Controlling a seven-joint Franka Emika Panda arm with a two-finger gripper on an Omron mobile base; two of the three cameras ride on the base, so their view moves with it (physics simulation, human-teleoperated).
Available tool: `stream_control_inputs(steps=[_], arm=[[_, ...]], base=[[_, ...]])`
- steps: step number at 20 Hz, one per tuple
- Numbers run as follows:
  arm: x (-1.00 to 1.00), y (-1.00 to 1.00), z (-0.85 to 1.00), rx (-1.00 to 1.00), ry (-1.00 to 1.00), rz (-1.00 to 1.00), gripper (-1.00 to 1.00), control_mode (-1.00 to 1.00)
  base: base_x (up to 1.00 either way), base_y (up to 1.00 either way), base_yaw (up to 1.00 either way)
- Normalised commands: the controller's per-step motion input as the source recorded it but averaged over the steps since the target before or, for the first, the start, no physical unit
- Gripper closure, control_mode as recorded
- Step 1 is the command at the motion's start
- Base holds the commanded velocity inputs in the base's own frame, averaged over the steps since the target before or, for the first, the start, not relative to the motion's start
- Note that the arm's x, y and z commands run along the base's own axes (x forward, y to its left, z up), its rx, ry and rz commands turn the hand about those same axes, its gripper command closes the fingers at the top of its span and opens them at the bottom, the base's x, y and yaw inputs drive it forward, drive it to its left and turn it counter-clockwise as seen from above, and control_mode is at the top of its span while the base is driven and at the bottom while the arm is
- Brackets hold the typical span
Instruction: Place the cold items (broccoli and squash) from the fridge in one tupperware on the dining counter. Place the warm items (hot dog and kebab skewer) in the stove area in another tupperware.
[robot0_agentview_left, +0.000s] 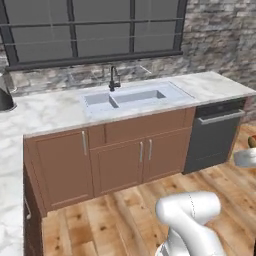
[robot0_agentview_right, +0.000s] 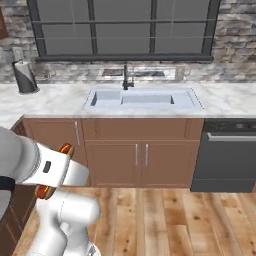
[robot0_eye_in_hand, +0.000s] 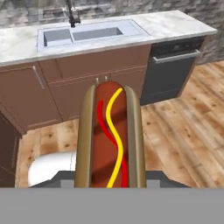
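A hot dog (robot0_eye_in_hand: 109, 135) in a tan bun, with red and yellow sauce lines, lies lengthwise between my fingers in the hand view. My gripper (robot0_agentview_right: 54, 170) is shut on it. In the right base view the two ends of the hot dog (robot0_agentview_right: 65, 148) stick out above and below the white hand, at the lower left. In the left base view the hand sits at the right edge, with a tip of the hot dog (robot0_agentview_left: 252, 142) just above it. The hot dog hangs in the air over the wooden floor, in front of the sink cabinets.
Ahead runs a marble counter (robot0_agentview_left: 215, 82) with a sink (robot0_agentview_left: 131, 97) and a black faucet (robot0_agentview_left: 114, 79) over brown cabinets (robot0_agentview_left: 142, 155). A dark dishwasher (robot0_agentview_left: 215, 135) stands to their right. A paper towel roll (robot0_agentview_right: 24, 77) stands at the counter's left. Another marble counter edge (robot0_agentview_left: 10, 165) runs along my left.
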Motion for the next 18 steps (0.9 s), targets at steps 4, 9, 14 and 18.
stream_control_inputs(steps=[4, 9, 14, 18], arm=[[0.0, 0.0, 0.0, 0.0, 0.0, 0.0, 1.0, 1.0], [0.0, 0.0, 0.0, 0.0, 0.0, 0.0, 1.0, 1.0], [0.0, 0.0, 0.0, 0.0, 0.0, 0.0, 1.0, 1.0], [0.0, 0.0, 0.0, 0.0, 0.0, 0.0, 1.0, 1.0]], base=[[0.61, 0.0, -0.74], [0.76, 0.0, -0.51], [0.8, 0.0, -0.27], [0.72, 0.0, -0.2]])
